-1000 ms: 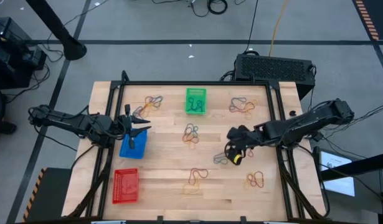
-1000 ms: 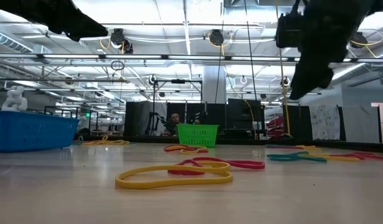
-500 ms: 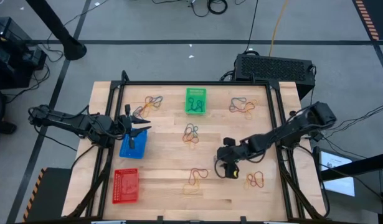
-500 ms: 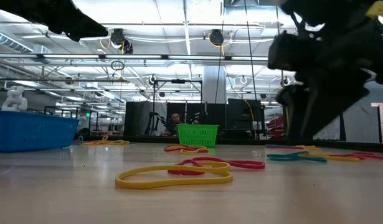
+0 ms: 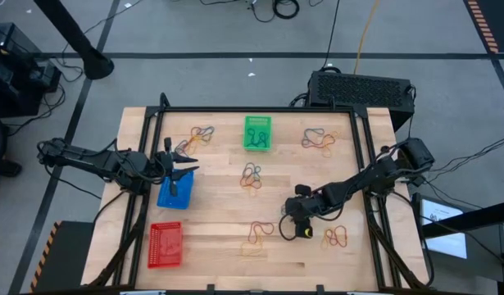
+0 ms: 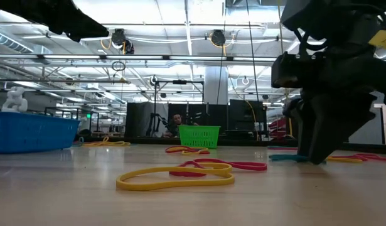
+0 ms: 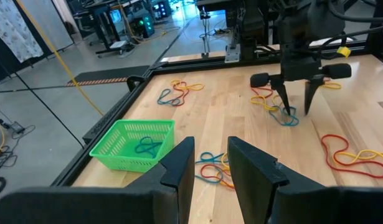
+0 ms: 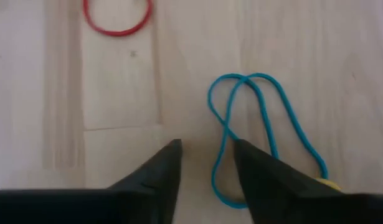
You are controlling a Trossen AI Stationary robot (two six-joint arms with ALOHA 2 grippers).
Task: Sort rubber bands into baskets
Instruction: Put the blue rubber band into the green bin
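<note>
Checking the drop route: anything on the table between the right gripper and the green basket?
Yes. In the high view a mixed band cluster lies roughly between the right gripper and the green basket; otherwise bare wood.

- Three baskets: green basket [image 5: 257,132] beyond the blue basket [image 5: 174,189], red basket [image 5: 165,244] nearer than it.
- Two grippers: left gripper [image 5: 183,161], right gripper [image 5: 289,224].
- Six loose clusters of rubber bands [image 5: 251,175].

**A robotics lab in an open industrial hall**

Beyond the wooden table [image 5: 227,246] stretches a grey concrete floor [image 5: 235,33] strewn with black cables [image 5: 276,8]. Overhead run exposed ducts and strip lights [image 6: 180,31]. Dark partitions and equipment racks [image 6: 149,119] fill the far end, where a person [image 6: 175,122] sits.
</note>
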